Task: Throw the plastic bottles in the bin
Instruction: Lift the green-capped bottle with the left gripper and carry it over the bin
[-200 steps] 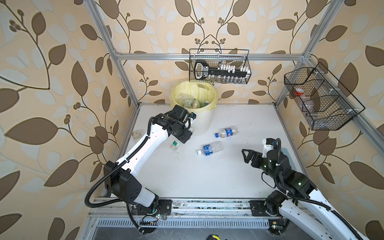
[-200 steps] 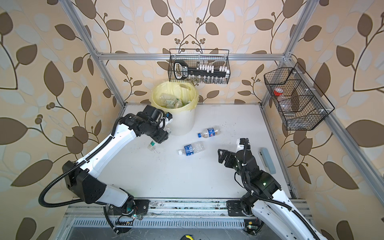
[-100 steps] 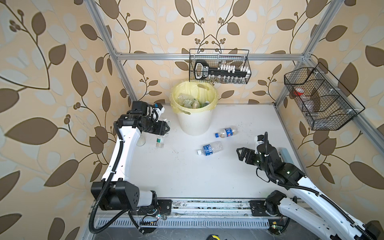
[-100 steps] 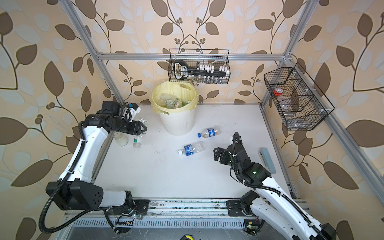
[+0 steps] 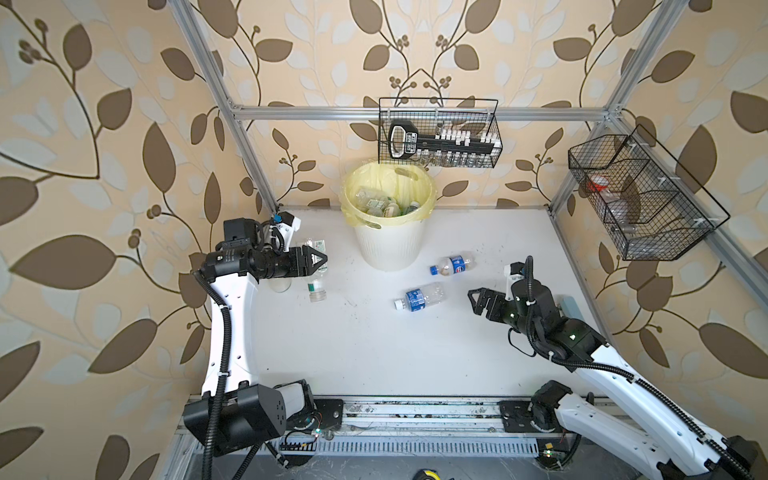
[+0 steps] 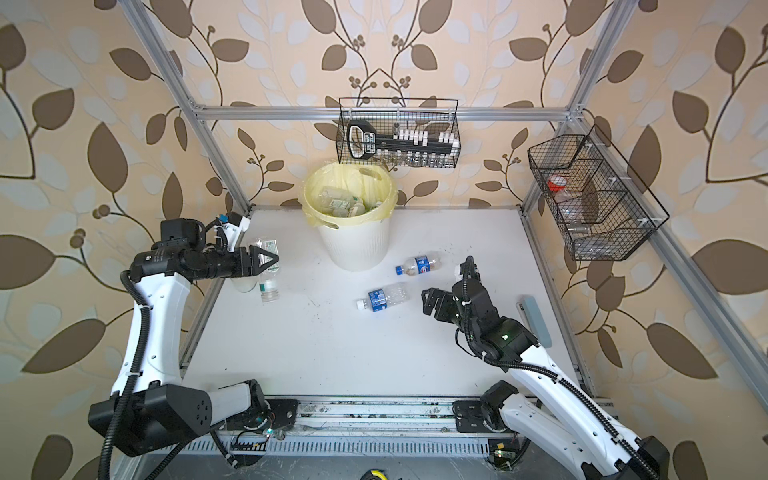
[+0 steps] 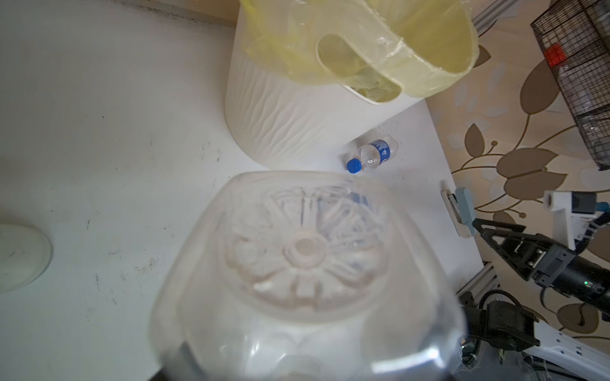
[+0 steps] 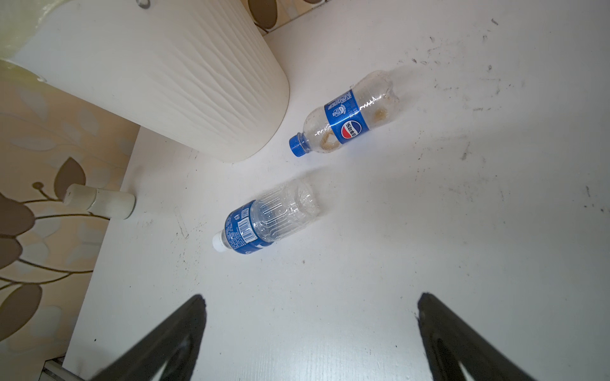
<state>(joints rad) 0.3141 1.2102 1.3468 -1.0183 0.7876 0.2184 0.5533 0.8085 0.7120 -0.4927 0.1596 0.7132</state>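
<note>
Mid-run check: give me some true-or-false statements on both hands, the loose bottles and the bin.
1. The left hand holds a clear bottle. True.
2. The right hand grips a bottle. False: it is open and empty.
3. The blue-capped bottle and the white-capped bottle lie on the table. True.
4. The bin is empty. False: several bottles are inside.
5. The bin lies on its side. False: it stands upright.
</note>
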